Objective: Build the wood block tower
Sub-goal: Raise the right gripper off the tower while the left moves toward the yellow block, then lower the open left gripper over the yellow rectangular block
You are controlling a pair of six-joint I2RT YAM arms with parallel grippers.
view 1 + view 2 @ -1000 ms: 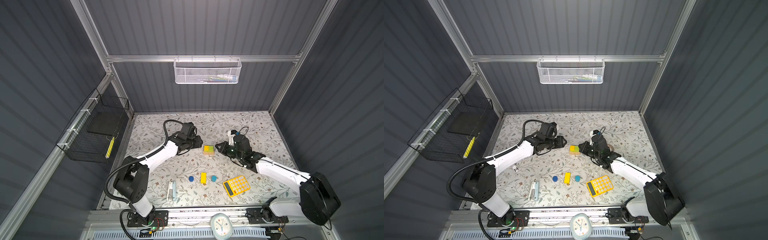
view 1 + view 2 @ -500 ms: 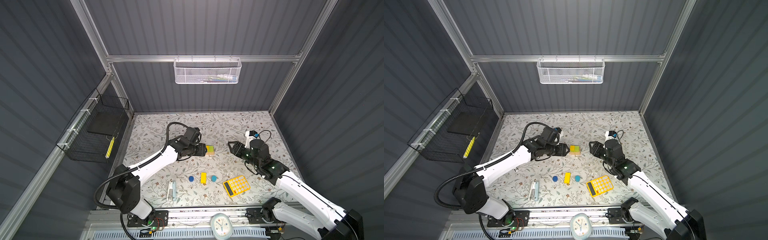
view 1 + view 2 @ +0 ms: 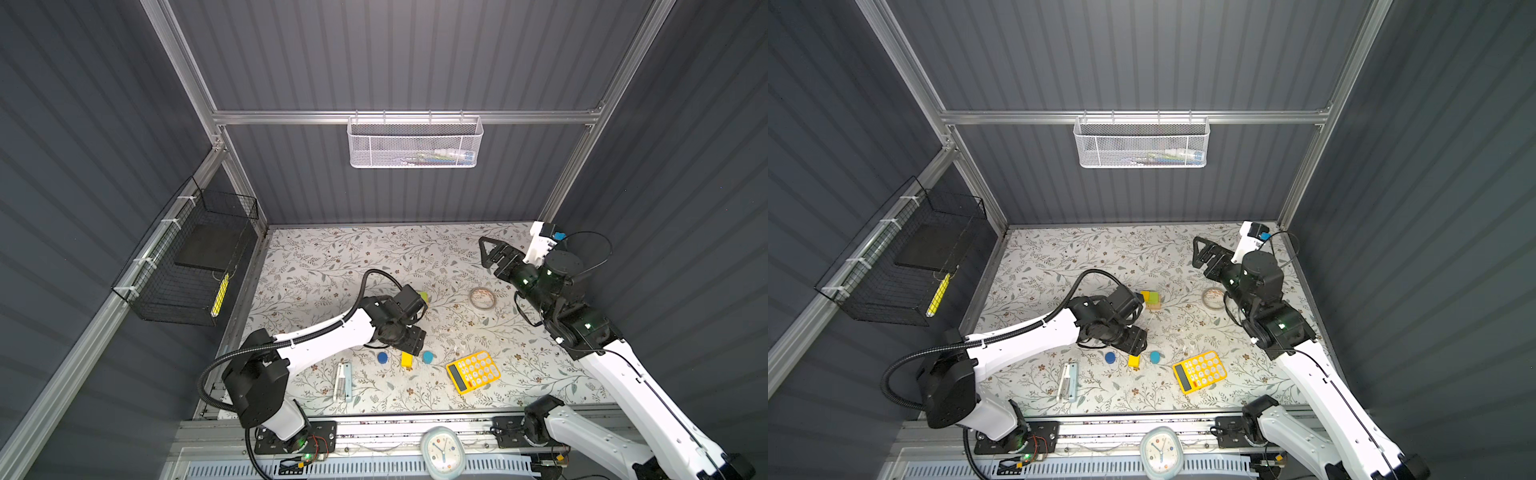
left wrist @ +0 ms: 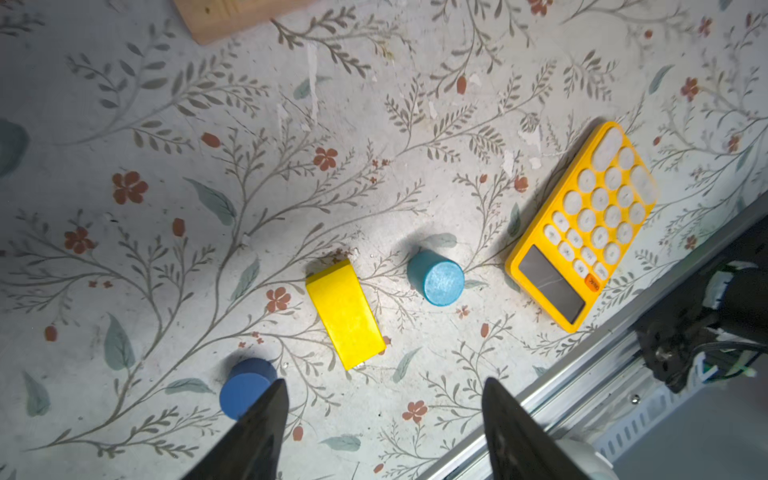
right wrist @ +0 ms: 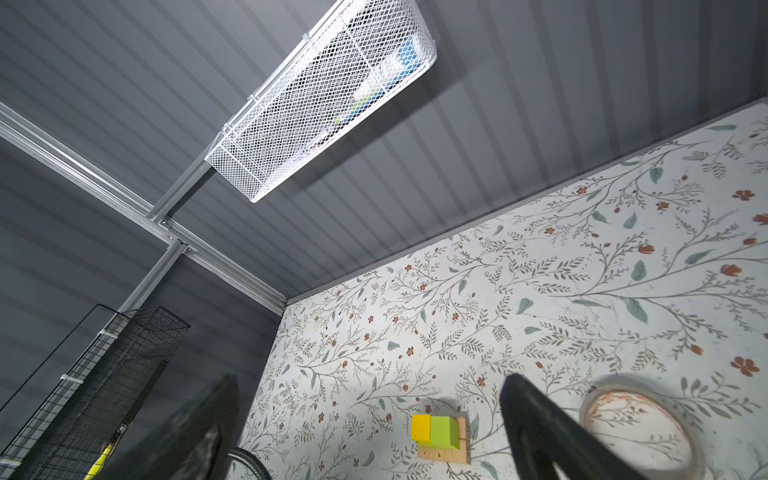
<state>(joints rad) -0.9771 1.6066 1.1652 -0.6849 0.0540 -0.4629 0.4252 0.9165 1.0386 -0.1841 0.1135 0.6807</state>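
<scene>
In a top view's centre we see only a lime sliver of the block stack [image 3: 423, 296] behind the left arm [image 3: 332, 332]. A wrist view's edge cuts off the tan bar [image 4: 232, 16], and the left gripper [image 4: 384, 384] covers part of the dark blue cylinder [image 4: 239, 390]. What lies in the white basket [image 3: 374, 145], upper middle, is too small to tell.

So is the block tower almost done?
About half done. Done: a yellow cube and lime-green cube sit on a tan wooden base. In hand: nothing; the left gripper hovers open by the loose yellow bar, right gripper open. Left: that bar, a light-blue cylinder and a dark-blue cylinder.
</scene>
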